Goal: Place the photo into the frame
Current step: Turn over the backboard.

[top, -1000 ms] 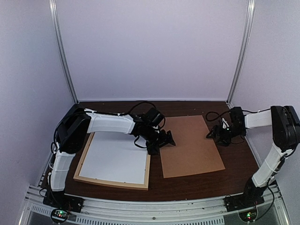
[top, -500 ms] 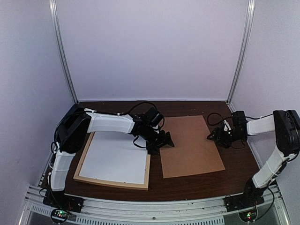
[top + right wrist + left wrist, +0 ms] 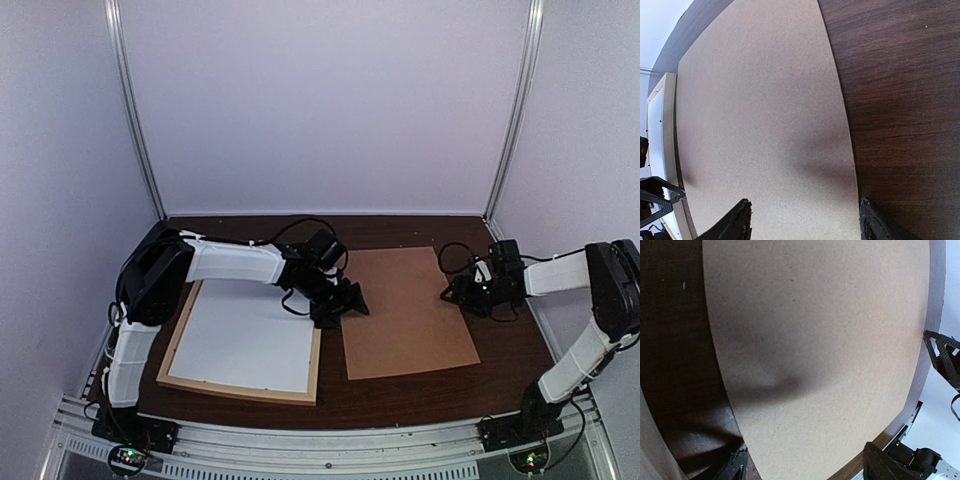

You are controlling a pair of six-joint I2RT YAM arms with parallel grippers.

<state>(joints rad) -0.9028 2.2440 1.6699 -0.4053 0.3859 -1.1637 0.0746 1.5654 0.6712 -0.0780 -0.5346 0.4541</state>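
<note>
Seen from above, a dark wooden worktop carries two flat things side by side. On my left lies the frame, a rectangle of thin pale wood strips. The photo is not inside it yet, and it shows only a plain white face. Just beside the frame, toward the middle of the worktop, lies the photo, its plain brown side up, flat and turned slightly askew.

My left claw hangs low between the frame's far right corner and the photo's left edge. In my left wrist view its two fingers stand wide apart with nothing between them. One finger is over the dark worktop and the other over the photo. Whether the tips touch anything, I cannot tell.

My right claw is at the photo's right edge, toward its far end. In my right wrist view its fingers also stand wide apart and hold nothing. They straddle the photo's edge, one over the brown surface and one over the worktop.

The two claws face each other across the photo.
</note>
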